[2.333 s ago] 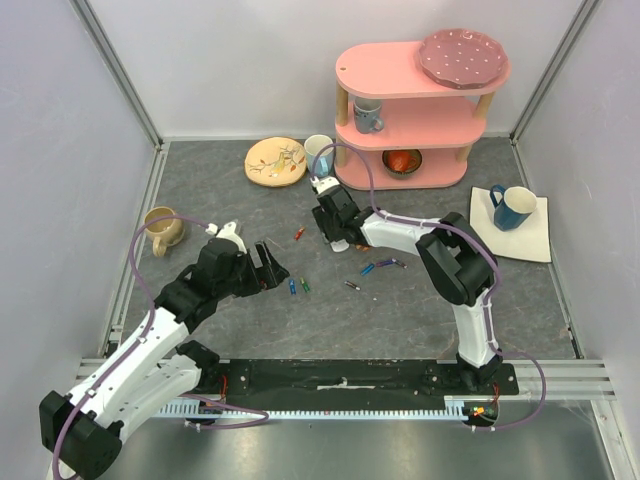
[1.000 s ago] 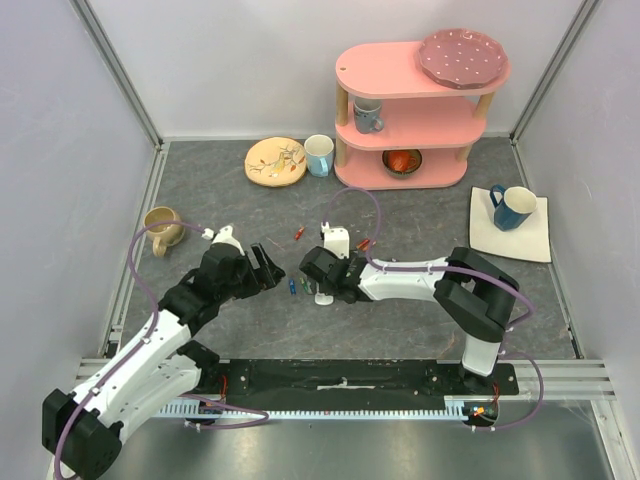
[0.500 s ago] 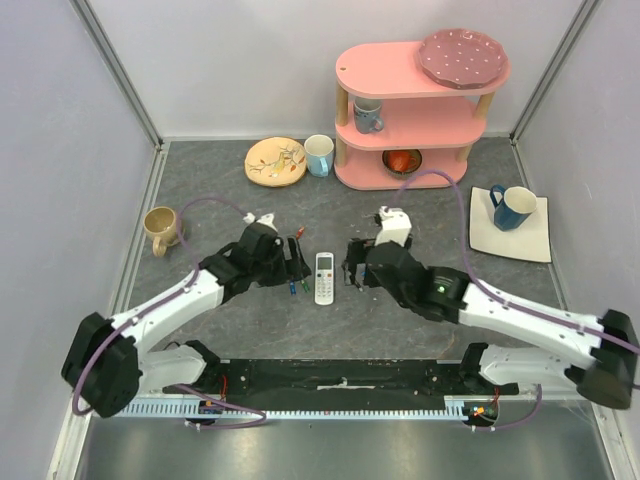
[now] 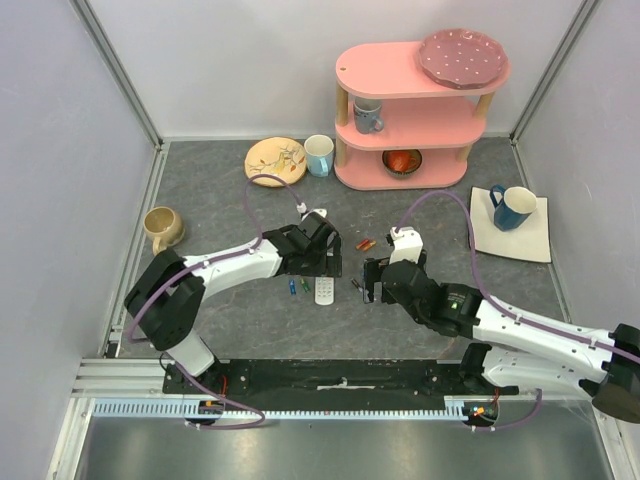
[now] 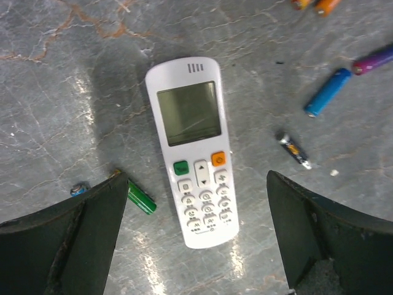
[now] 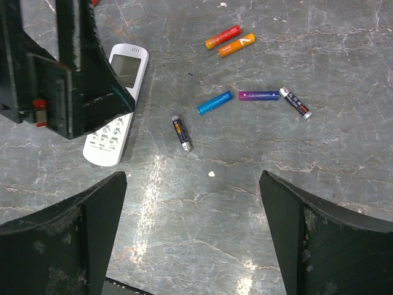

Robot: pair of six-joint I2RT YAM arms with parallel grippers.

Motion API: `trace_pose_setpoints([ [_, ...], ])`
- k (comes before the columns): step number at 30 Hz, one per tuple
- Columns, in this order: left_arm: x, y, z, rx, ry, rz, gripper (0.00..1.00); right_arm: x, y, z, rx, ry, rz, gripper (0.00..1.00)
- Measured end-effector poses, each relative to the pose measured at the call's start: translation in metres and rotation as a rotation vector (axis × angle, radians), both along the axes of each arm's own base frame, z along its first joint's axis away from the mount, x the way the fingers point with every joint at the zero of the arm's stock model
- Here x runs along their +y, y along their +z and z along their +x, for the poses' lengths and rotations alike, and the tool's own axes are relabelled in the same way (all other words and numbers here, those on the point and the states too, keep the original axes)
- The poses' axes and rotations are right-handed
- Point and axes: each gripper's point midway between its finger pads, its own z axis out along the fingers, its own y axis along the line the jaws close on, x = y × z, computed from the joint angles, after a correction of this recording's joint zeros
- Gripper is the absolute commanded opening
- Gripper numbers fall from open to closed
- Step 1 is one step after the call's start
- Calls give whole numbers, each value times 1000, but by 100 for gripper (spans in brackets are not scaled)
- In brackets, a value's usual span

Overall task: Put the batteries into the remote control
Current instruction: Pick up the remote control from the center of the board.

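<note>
Squarely beneath the left gripper, whose jaws stand fully apart and hold nothing, lies the slim white plastic remote control, face up on the grey marbled tabletop. Its long axis runs straight ahead from the wrist, crosswise to the line on which the jaws close, so they flank its narrow sides without touching. The screen end points away from the gripper and the button end toward it. A small green cylindrical battery lies just beside one jaw's tip. The right gripper, equally wide and empty, hangs near, with a short dark cylindrical battery just ahead of it and the remote off to its left. The left arm looks the nearer to the handset, whose battery bay probably faces down.
</note>
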Motion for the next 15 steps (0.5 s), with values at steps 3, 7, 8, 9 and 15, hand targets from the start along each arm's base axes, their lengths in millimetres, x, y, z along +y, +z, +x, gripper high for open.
trace_pose_setpoints([
  [3, 4, -11, 1, 19, 4, 48, 99, 1, 0, 0, -4, 6, 8, 97],
  [7, 4, -16, 6, 22, 5, 80, 99, 0, -6, -2, 5, 12, 2, 97],
  [8, 4, -16, 7, 20, 7, 85, 99, 0, -7, -2, 7, 12, 1, 97],
  [9, 3, -17, 9, 19, 8, 89, 99, 0, -7, -3, 8, 14, 0, 96],
  [15, -2, -28, 16, 33, 9, 115, 86, 0, -13, -5, 16, 22, 3, 96],
])
